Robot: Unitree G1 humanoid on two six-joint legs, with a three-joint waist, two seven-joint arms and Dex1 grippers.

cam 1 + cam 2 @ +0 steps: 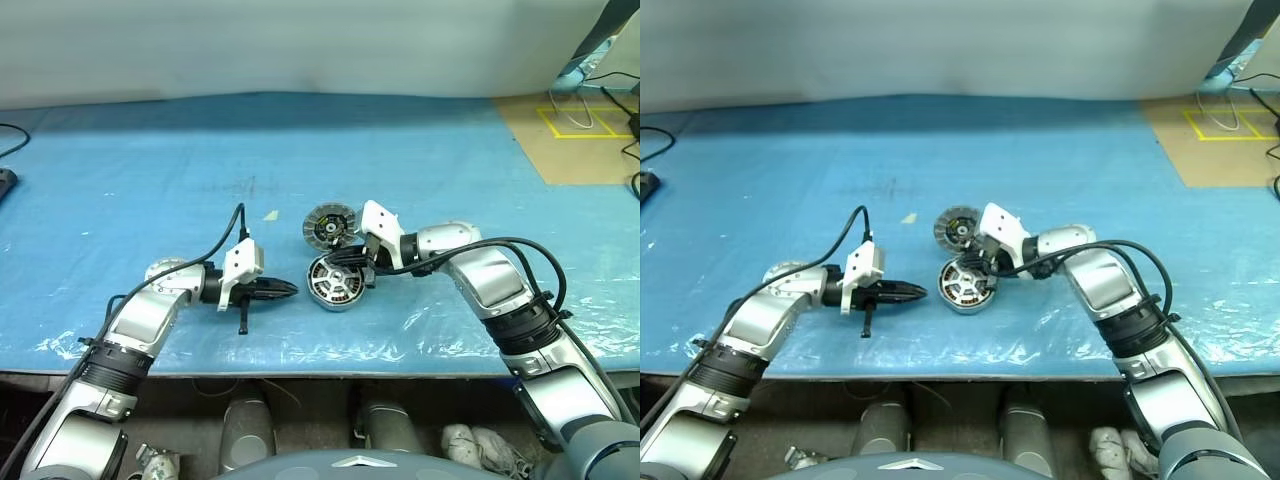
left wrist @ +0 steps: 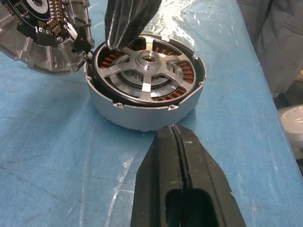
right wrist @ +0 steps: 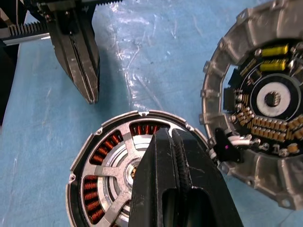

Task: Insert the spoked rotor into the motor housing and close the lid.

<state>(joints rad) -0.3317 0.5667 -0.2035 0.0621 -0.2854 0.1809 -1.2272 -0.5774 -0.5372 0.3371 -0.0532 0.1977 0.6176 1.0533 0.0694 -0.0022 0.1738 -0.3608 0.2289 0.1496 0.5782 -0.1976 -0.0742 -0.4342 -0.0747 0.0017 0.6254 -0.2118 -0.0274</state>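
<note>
On the crinkled blue plastic sheet [image 1: 150, 180], the round silver motor housing [image 2: 142, 111] holds copper-brown windings, with the spoked rotor [image 2: 144, 71] seated flat inside it. The lid [image 3: 265, 99] lies just beside it, dark circuit-covered face up. The right gripper [image 3: 173, 142] reaches in from the right, fingers pressed together over the rotor's spokes, possibly touching. The left gripper [image 1: 290, 289] points level at the housing, fingers closed, holding nothing.
</note>
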